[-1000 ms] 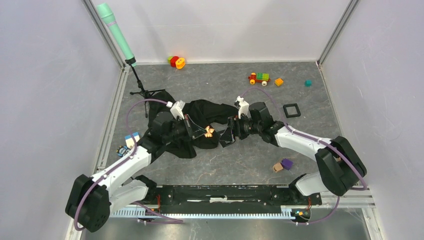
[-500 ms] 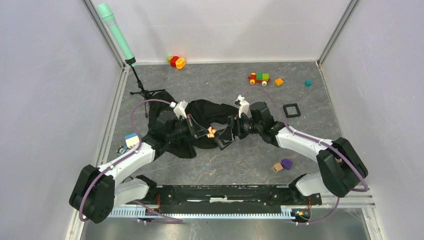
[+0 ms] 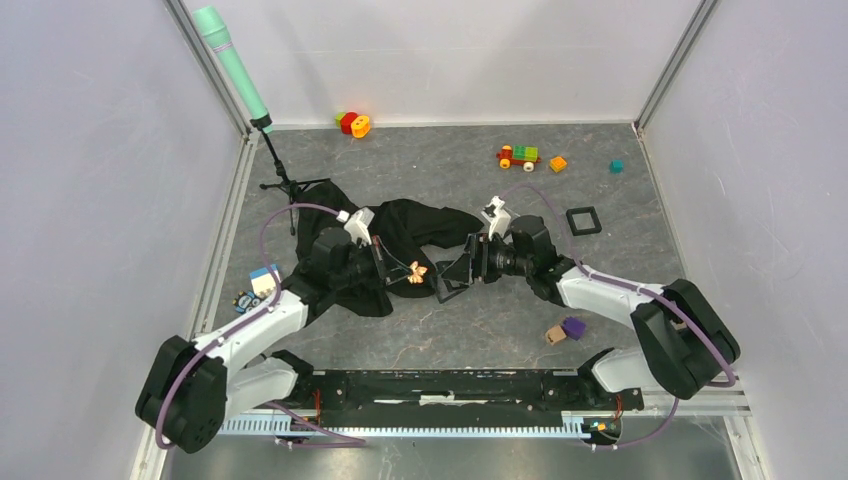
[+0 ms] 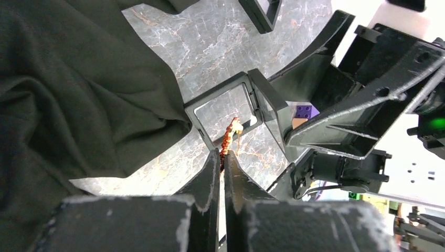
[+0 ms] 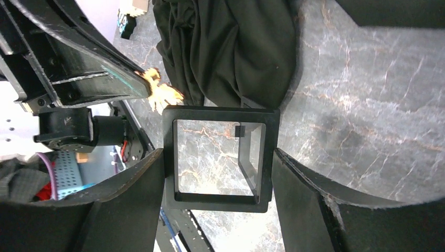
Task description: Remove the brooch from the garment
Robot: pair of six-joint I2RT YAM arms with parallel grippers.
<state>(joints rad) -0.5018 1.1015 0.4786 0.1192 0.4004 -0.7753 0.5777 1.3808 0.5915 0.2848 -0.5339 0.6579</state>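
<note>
The brooch [image 3: 417, 272], small and orange-to-cream, is pinched at the tips of my left gripper [image 3: 408, 272], which is shut on it, clear of the cloth. In the left wrist view the brooch [image 4: 230, 137] sticks out past my gripper [image 4: 221, 157], edge-on. The garment [image 3: 400, 228] lies bunched and black behind both grippers; it also shows in the left wrist view [image 4: 78, 94] and the right wrist view [image 5: 236, 52]. My right gripper [image 5: 218, 176] is shut on a black square frame [image 5: 220, 202] with a clear hinged panel. The brooch [image 5: 163, 94] hovers just off the frame's corner.
A green microphone on a stand [image 3: 240, 75] is at the back left. Ring toys [image 3: 353, 124], a toy train [image 3: 518, 156], an orange cube [image 3: 558, 163], a teal cube [image 3: 617, 166], another black frame [image 3: 583, 220] and purple and tan blocks [image 3: 565, 329] lie around.
My left gripper has drawn the brooch a little toward the near edge. My right arm has shifted slightly right, the frame still in it.
</note>
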